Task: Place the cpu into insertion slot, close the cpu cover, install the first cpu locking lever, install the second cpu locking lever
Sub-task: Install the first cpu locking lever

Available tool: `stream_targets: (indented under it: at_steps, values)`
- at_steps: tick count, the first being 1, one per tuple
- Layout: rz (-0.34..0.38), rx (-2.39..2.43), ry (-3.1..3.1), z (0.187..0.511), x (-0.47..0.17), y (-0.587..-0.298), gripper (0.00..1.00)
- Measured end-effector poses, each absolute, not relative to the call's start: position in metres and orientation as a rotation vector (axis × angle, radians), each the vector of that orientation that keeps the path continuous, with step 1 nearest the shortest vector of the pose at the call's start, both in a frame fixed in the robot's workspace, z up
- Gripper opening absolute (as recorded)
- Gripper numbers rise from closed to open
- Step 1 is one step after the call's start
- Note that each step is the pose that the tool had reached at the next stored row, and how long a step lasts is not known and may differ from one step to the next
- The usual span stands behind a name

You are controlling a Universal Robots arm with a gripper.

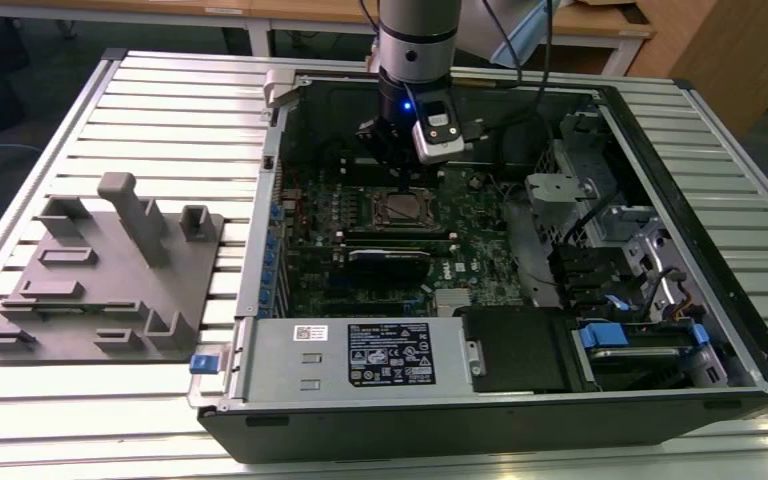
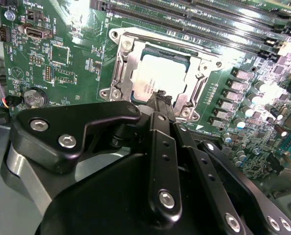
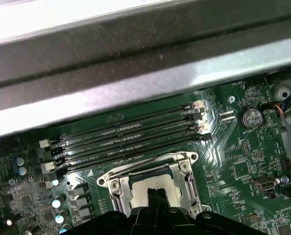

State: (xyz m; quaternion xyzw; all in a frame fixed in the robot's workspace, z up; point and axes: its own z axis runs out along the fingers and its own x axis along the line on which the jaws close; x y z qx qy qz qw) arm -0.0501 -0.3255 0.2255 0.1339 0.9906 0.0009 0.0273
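The cpu [image 2: 153,78] lies flat in the insertion slot [image 1: 402,210] on the green motherboard, its silver-grey top showing. The cpu cover [image 2: 122,66], a silvery frame, lies down around the chip, and it also shows in the first wrist view as the cpu cover [image 3: 182,169]. My gripper [image 2: 160,96] hangs just above the edge of the socket with its black fingertips pressed together and nothing visible between them. In the exterior view my gripper [image 1: 399,182] stands upright over the socket inside the open computer case. I cannot make out how the locking levers stand.
Long black memory slots [image 3: 126,139] run beside the socket, close to the case wall [image 3: 135,83]. A coin battery [image 2: 34,97] sits on the board. A power supply [image 1: 357,352] and drive cages [image 1: 624,250] fill the case's other sides. A grey fixture [image 1: 104,270] stands on the table.
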Motion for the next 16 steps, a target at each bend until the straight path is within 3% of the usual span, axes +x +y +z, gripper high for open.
stream_targets:
  at_steps: [16]
  values:
    - [0.004, 0.414, 3.059, 0.2263, -0.0501, -0.3349, 0.11]
